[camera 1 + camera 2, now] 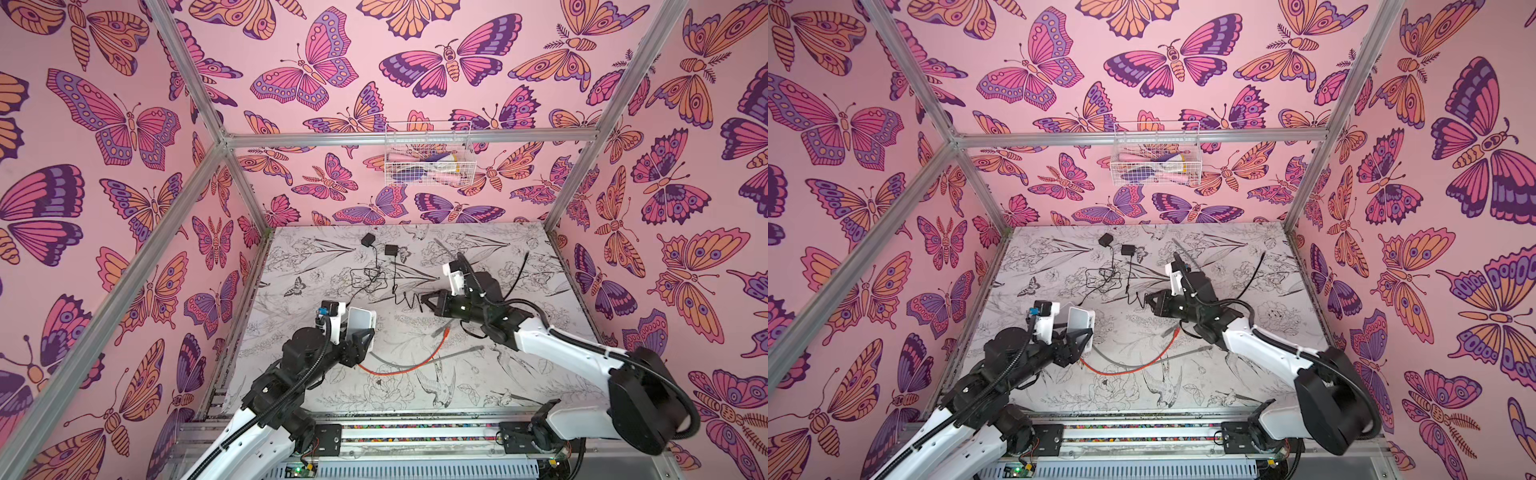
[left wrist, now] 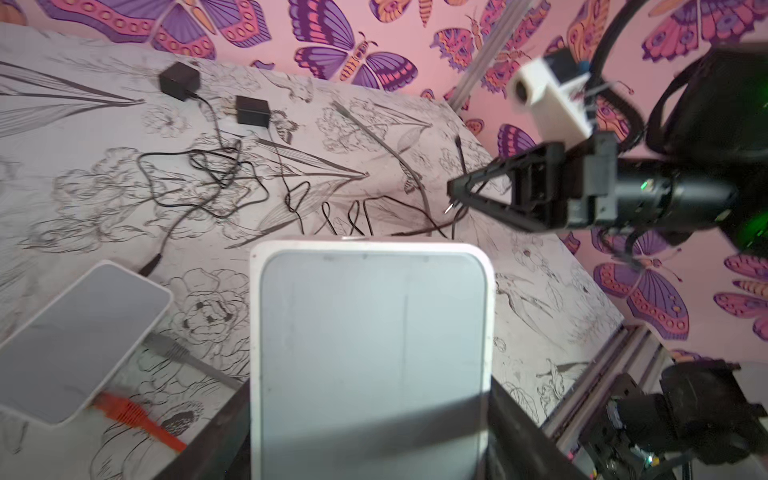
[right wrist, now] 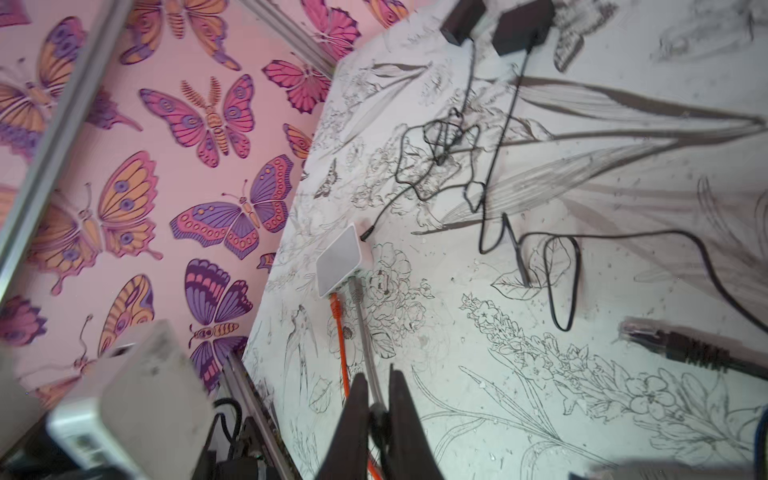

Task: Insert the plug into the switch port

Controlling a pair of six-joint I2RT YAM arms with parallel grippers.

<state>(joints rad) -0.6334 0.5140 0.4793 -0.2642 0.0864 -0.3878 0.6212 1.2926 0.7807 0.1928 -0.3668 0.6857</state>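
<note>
above the flower-printed table (image 1: 519, 374), left gripper (image 1: 360, 337) clamps the white rectangular switch (image 1: 360, 321), right gripper (image 1: 424, 300) pinches the thin black cable plug (image 2: 449, 208): square its tip to the port before pushing.

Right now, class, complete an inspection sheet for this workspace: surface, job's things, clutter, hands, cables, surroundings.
Surface: flower-print tabletop, flat.
Job's things: white switch raised off it; second switch lying flat.
Clutter: black adapter and second adapter, far side.
Hands: left hand shut on white switch; right hand shut on black cord end.
Cables: orange cable, grey cable meet second switch's edge; black cord loops loosely.
Surroundings: butterfly walls; wire basket on back wall.
</note>
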